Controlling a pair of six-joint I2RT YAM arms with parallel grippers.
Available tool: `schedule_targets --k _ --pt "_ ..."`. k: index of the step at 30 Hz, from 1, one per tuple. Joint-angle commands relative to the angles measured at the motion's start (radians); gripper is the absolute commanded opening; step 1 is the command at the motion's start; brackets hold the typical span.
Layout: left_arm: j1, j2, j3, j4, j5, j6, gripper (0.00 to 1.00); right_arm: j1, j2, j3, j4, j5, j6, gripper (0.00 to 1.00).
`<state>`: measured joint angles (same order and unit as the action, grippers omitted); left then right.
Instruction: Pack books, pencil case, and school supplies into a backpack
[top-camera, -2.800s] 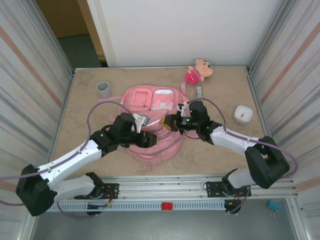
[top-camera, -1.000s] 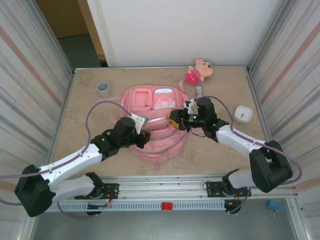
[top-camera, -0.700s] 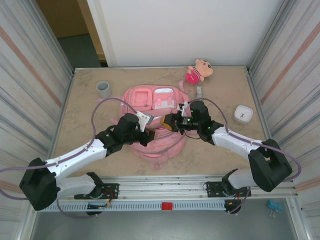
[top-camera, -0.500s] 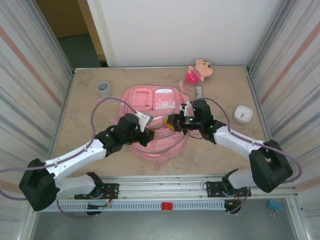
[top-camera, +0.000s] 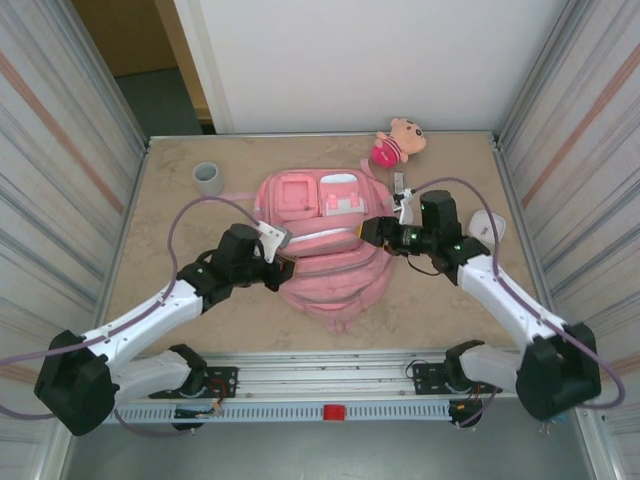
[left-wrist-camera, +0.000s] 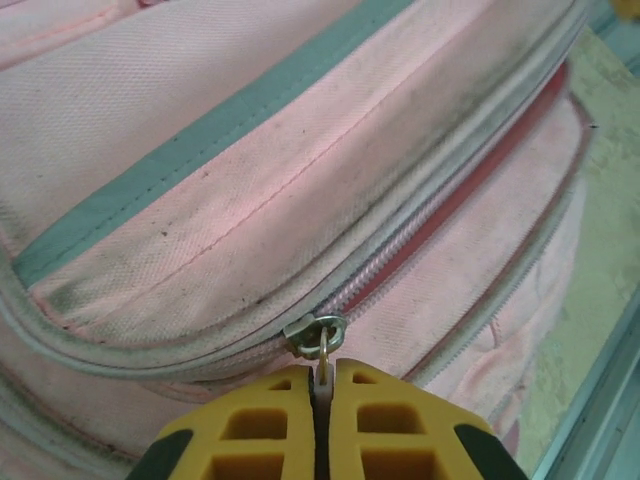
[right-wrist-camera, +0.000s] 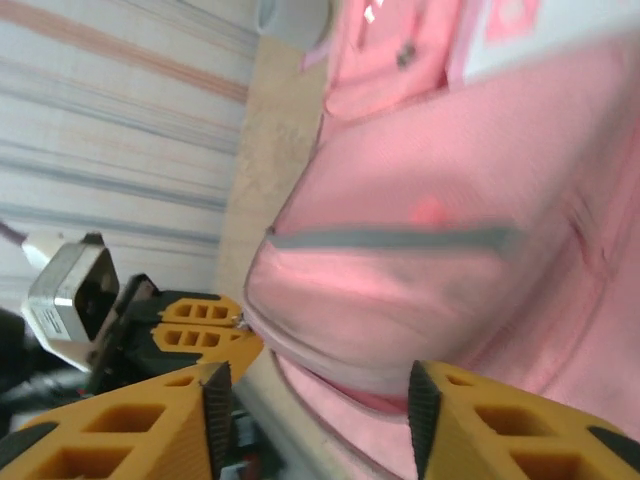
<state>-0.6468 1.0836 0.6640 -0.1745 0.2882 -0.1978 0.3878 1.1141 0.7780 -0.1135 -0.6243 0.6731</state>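
Large pink fabric backpack with paler pink and white front pockets, lying flat at the middle of the beige stone-patterned table, pockets turned toward the far edge. The left gripper has its yellow fingers pressed together on the small metal zip pull of the main compartment, at the near-left corner of the bag. A darker red strip runs beside the grey zip track from the slider onward, and it cannot be told whether this is an open mouth or trim. The right gripper stands at the bag's right flank with its fingers spread; pink fabric lies close before them, blurred, and nothing is clearly clamped. A slim short grey stick-like piece lies on the table just beyond the right gripper, outside the bag. Further out are a grey cylindrical cup at the far left, a small pink plush doll at the far edge, and a white rounded-square box partly hidden by the right arm. No books or pencil case lie on the table, so they are probably inside already, though the interior is hidden. Judged state: the main zip is being worked, at least the grey piece appears left to pack, and the task is not finished
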Motion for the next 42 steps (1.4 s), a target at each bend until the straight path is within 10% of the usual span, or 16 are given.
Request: schedule_targets --k 1,7,17,26,42 --pt "0.006 -0.005 0.051 0.035 0.112 0.095 0.01 0.118 -0.103 0.006 -0.020 0.201 -0.447 0.53" --pt "0.006 -0.015 0.061 0.043 0.167 0.123 0.01 0.307 -0.033 -0.005 0.064 0.297 -0.930 0.62" --pt "0.006 -0.042 0.052 0.052 0.186 0.130 0.00 0.342 0.293 0.103 0.158 0.136 -1.201 0.60" --pt "0.054 -0.065 0.041 -0.084 -0.009 0.118 0.00 0.337 0.323 0.165 0.039 0.080 -1.314 0.01" --pt "0.254 -0.012 -0.001 -0.093 -0.085 0.115 0.00 0.251 0.200 0.184 -0.258 -0.205 -1.577 0.00"
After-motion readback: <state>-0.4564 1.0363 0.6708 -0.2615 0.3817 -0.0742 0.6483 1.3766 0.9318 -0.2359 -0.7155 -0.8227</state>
